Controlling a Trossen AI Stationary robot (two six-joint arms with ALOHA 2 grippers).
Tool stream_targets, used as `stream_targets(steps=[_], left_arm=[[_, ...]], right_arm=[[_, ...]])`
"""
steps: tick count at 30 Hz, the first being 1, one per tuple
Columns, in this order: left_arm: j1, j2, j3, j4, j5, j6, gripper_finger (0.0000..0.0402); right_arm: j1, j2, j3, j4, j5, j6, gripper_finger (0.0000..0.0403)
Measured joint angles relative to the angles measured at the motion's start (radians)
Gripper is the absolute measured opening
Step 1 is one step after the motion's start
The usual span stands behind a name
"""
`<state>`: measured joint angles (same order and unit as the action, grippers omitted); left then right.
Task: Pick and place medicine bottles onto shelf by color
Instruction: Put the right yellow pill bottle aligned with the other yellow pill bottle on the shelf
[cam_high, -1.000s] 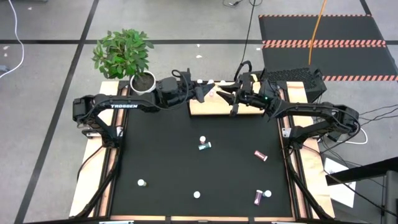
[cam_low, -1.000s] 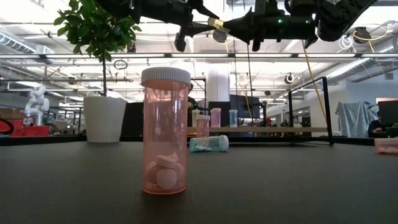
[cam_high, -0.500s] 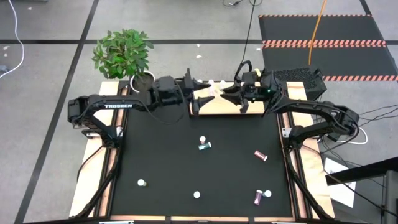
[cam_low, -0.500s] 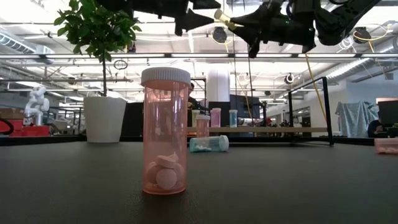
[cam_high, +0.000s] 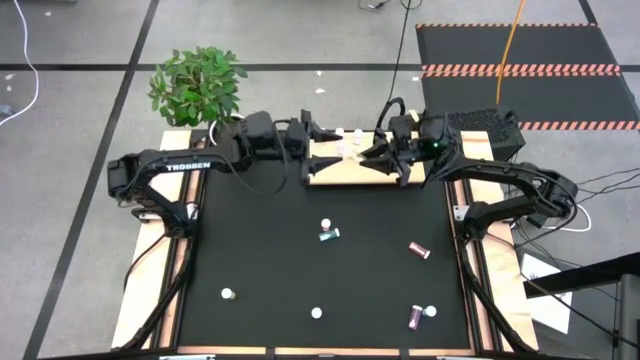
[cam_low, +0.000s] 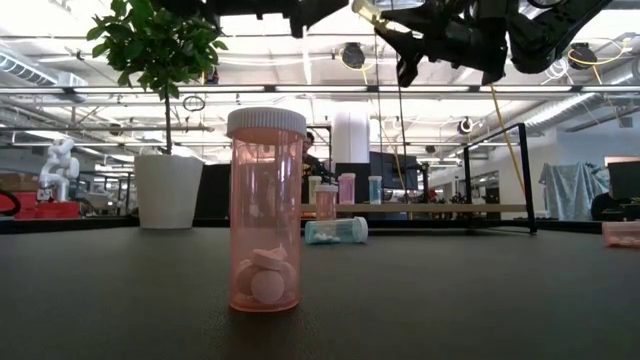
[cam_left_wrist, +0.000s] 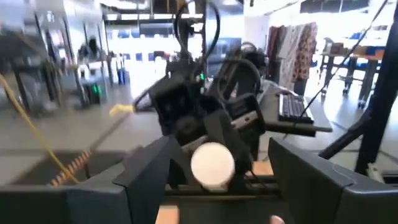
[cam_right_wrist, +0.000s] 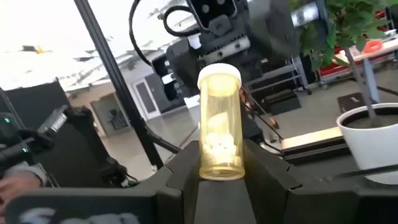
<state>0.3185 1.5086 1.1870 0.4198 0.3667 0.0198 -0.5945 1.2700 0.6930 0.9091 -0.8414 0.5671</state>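
Note:
A yellow medicine bottle (cam_right_wrist: 219, 124) with a white cap is in my right gripper (cam_right_wrist: 221, 158), high over the shelf (cam_high: 345, 170), a light-wood board at the table's far edge. My left gripper (cam_high: 312, 150) faces it from the left, open, with its fingers on either side of the cap (cam_left_wrist: 212, 163) and apart from it. Three bottles (cam_high: 340, 131) stand along the shelf's far edge. Other bottles rest on the black table: a teal one (cam_high: 328, 233) and a magenta one (cam_high: 419, 249) on their sides, and a pink one (cam_low: 266, 210) upright. My right gripper pinches the yellow bottle's bottom end (cam_right_wrist: 219, 167) between its two fingers. The fingers come about level from the table's right. The bottle sticks out past the fingertips, its capped end toward my left gripper, lifted clear above the shelf.
A white plant pot (cam_high: 230, 130) with a green plant stands at the far left corner, close to my left arm. Several more bottles (cam_high: 418, 317) lie near the table's front edge. The teal bottle lies near the middle of the black mat (cam_high: 260, 240).
My left gripper has opened and let go of the yellow bottle's capped end, rolled, and drawn back a little toward the table's left. My right gripper has kept the bottle, rolled with it and shifted slightly toward the table's right.

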Motion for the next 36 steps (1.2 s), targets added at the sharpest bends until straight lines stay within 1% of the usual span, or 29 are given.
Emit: stream_targets(steps=[3,9,13,17,21,30,32,36], left_arm=[[-0.005,0.011,0.051,0.003,0.004,0.051,0.0263],[0.033,0.011,0.13,-0.026,0.001,0.043,0.0239],[0.042,0.014,0.125,-0.102,0.0,0.059,0.0213],[0.029,0.035,0.124,-0.109,0.0,0.047,0.0196],[0.011,0.045,0.127,-0.092,-0.002,0.075,0.0194],[0.01,0.065,0.124,-0.096,-0.013,0.038,0.0195],[0.011,0.065,0.124,-0.091,-0.028,0.038,0.0195],[0.03,0.062,0.124,-0.066,-0.033,0.024,0.0195]], right_arm=[[0.0,0.0,0.0,0.026,0.0,0.053,0.0102],[0.0,0.0,0.0,0.082,0.0,0.127,0.0101],[0.0,0.001,0.0,0.117,0.003,0.156,0.0102],[0.0,0.001,0.0,0.123,0.006,0.178,0.0102],[0.001,0.001,0.0,0.101,0.055,0.188,0.01],[0.004,0.001,0.0,0.108,0.053,0.191,0.0099],[0.004,0.001,0.0,0.108,0.053,0.191,0.0099],[0.003,0.001,0.0,0.107,0.053,0.192,0.0099]])
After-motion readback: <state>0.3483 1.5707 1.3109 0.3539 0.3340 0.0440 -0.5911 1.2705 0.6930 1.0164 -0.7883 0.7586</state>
